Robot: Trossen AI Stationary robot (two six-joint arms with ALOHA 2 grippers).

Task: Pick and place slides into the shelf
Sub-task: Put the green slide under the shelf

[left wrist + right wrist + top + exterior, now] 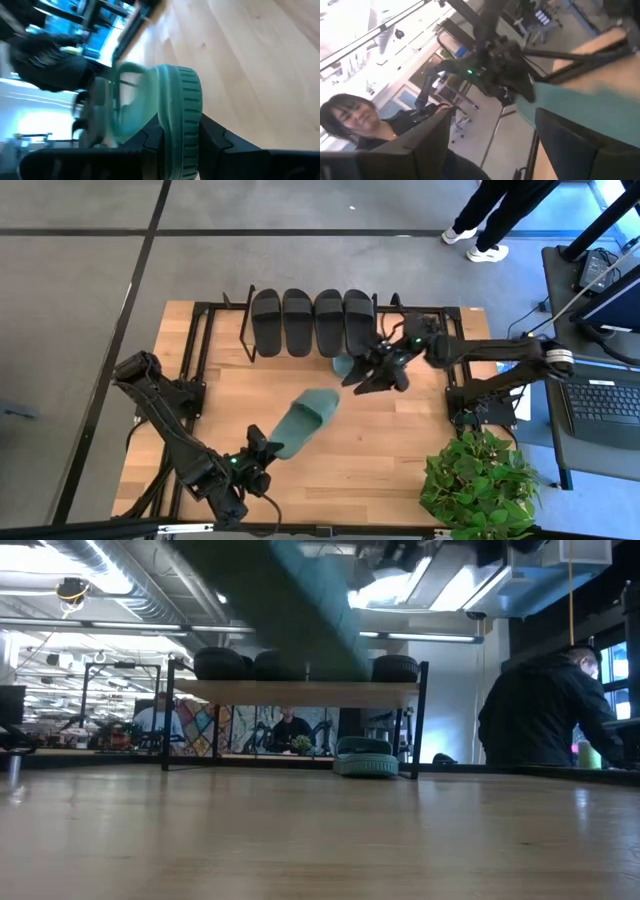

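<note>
Nearest the worktop's front edge: left gripper (pixel 262 452), jaws clenched on the heel of a sage green rubber slide sandal (pixel 305 421), carried clear of the light wooden worktop (pixel 390 450) with its toe aimed toward the shelf. Seen from the left wrist, ribbed green sole (pixel 180 115) wedged edge-on between the two dark fingers (pixel 220 142). At the front right corner, a leafy green potted plant (pixel 480 480).

Farther back, past mid-worktop: right gripper (pixel 372 377), jaws released and holding nothing, poised just beside the second sage green slide (pixel 344 365), which lies flat on the worktop beneath the shelf, near its right legs; confirmed in the low view (pixel 366 757).

Behind that: small low rack with a pale plank top and thin black metal legs (pixel 300 692), bearing four matte black rubber slides (pixel 312 320) side by side in a row, touching one another.

Beyond the worktop: a person in dark clothing (pixel 545 715) seated at right, and white-shoed feet of a standing person (pixel 480 240) on the grey floor.
</note>
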